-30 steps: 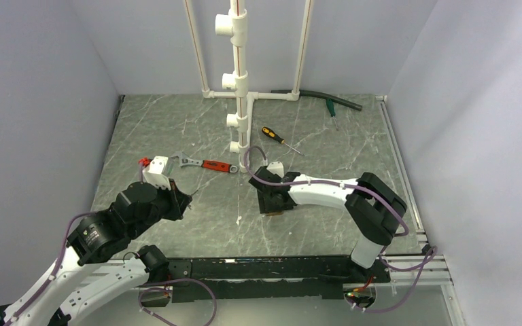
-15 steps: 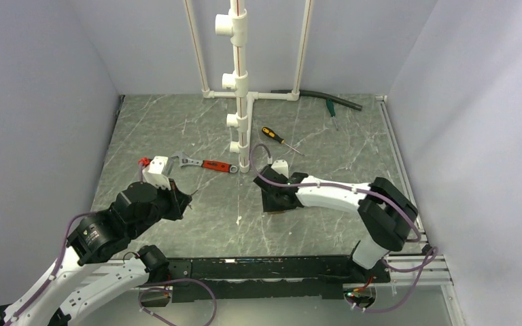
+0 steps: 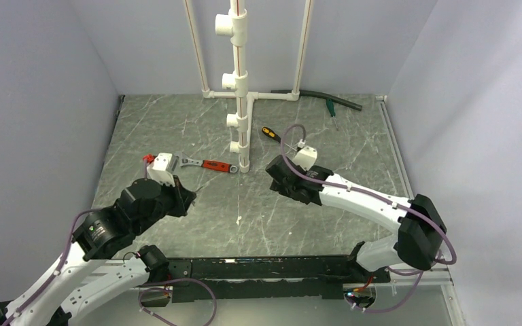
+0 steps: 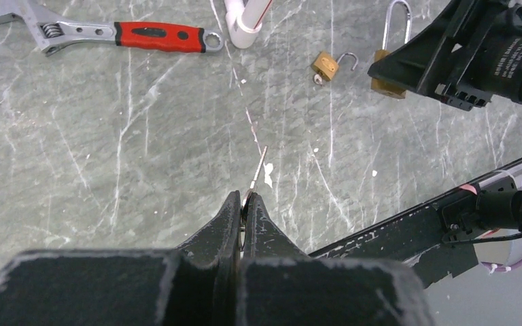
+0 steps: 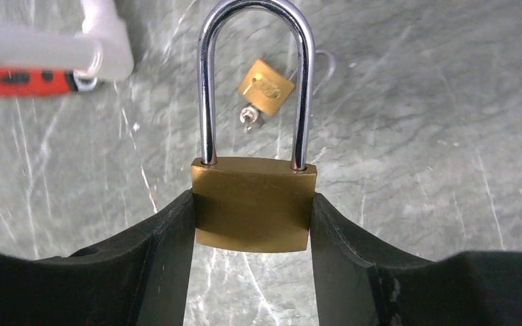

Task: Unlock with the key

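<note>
The task is at the halfway mark, by my reading: both parts are in hand, but they have not met. The left pincer [image 4: 245,201] is clenched tight on a thin silver-grey metal key [image 4: 258,170]. The key is seen edge-on as a narrow sliver poking out past the fingertips, over the near left part of the grey marbled tabletop [image 3: 312,231]. The right pincer [image 5: 253,198] grasps the larger brass padlock with the long steel shackle [image 5: 253,216] by the two sides of its body, near the middle of the tabletop and just right of the white plastic pipe stand [image 3: 243,102]. Both shackle legs sit down in the body, so this lock looks unopened. It is lifted clear of the tabletop. Beyond it lies a smaller brass padlock [image 5: 266,86], its shackle apparently swung open and a small key in its base, so that one seems dealt with. Left to do: bring the two arms together, since key and lock are well apart, seat the key in the keyhole, which is not in view, and turn it.
</note>
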You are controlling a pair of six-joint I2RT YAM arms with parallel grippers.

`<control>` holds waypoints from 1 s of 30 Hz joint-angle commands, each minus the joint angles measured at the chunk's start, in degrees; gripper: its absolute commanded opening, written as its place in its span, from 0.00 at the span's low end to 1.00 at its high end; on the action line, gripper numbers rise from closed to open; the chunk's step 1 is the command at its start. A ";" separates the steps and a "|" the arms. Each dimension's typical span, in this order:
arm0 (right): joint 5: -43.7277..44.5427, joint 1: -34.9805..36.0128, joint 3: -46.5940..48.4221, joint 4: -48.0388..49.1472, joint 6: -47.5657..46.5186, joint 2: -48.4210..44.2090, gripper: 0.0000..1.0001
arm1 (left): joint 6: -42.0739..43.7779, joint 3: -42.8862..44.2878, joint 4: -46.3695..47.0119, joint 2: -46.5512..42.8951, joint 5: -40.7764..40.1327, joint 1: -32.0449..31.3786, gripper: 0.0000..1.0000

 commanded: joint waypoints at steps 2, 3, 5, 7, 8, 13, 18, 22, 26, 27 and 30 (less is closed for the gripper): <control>8.24 -0.56 3.54 -7.27 18.53 -6.64 0.00 | 0.65 -1.19 9.77 3.07 3.92 -0.23 0.00; 7.66 -0.61 2.01 -4.98 19.12 -8.95 0.00 | 0.90 -1.57 11.67 3.69 4.93 -0.23 0.00; 6.96 -0.66 -2.37 0.16 21.35 -13.79 0.00 | 1.40 -2.57 15.32 5.16 6.73 -0.23 0.00; 6.52 -0.65 -7.22 6.23 23.41 -18.90 0.00 | 1.58 -3.55 19.03 6.86 8.79 -0.20 0.00; 6.44 -0.66 -9.35 9.09 24.15 -21.38 0.00 | 1.55 -4.22 20.96 7.79 9.72 -0.17 0.00; 9.11 -0.63 -13.64 13.91 28.18 -28.66 0.00 | 1.21 -5.87 30.73 12.81 14.55 -0.21 0.00; 9.99 -0.61 -11.82 13.24 28.45 -28.61 0.00 | 0.63 -5.92 38.54 18.43 18.75 -0.32 0.00; 9.12 -0.60 -9.87 13.09 27.68 -27.44 0.00 | 0.27 -5.11 42.50 22.54 20.99 -0.32 0.00; 8.57 -0.58 -9.43 14.48 26.21 -26.96 0.00 | -0.44 -4.77 45.62 25.29 23.67 -0.32 0.00; 8.42 -0.57 -9.10 14.48 26.05 -26.74 0.00 | -0.58 -5.00 46.48 25.63 24.27 -0.28 0.00; 7.86 -0.57 -8.72 15.43 25.56 -26.24 0.00 | -1.33 -5.50 48.87 26.48 25.22 -0.48 0.00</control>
